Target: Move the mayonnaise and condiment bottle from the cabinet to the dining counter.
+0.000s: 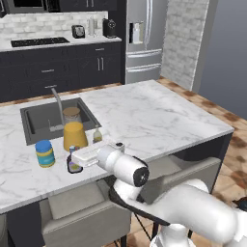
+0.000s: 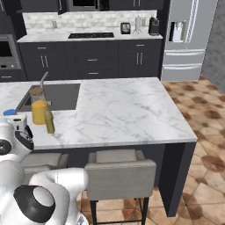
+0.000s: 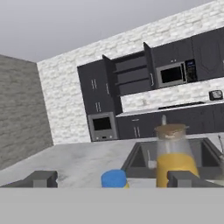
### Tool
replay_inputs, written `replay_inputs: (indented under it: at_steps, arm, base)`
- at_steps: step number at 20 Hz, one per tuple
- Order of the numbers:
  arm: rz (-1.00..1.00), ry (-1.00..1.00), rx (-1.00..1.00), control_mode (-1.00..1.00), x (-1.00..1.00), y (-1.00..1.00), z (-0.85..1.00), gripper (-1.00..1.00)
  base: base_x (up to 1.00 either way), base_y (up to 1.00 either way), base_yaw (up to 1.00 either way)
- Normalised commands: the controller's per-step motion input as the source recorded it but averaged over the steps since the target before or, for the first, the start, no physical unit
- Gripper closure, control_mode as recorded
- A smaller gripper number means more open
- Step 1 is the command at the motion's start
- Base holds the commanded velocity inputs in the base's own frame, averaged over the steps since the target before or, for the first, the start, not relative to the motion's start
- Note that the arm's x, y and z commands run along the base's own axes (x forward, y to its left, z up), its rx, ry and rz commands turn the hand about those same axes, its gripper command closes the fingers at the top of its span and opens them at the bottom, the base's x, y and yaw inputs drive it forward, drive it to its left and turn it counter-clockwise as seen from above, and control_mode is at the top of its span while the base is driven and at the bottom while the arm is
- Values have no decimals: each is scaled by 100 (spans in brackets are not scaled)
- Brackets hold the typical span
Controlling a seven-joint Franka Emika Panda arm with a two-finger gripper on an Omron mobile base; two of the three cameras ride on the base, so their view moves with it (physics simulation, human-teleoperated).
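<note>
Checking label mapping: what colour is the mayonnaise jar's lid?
Blue lid on the mayonnaise, yellow body; clearest in left base view.

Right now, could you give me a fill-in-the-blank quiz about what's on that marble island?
1. The mayonnaise on the dining counter has a ___ lid.
2. The yellow cup stands at the edge of the dark inset ___.
3. The gripper holds nothing; its two fingers are spread ___.
Missing words: blue; sink; open.
</note>
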Motion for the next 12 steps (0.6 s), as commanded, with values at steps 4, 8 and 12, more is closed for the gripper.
replay_inputs:
  at_steps: [4,8,12]
  arm:
    - [-1,20,0,-100,-69,-17,99,-100]
    - [-5,25,0,-100,-66,-28,83,-100]
    - [-7,25,-3,-100,-69,-59,46,-100]
  base:
    - [0,0,0]
    - [0,0,0]
    - [0,0,0]
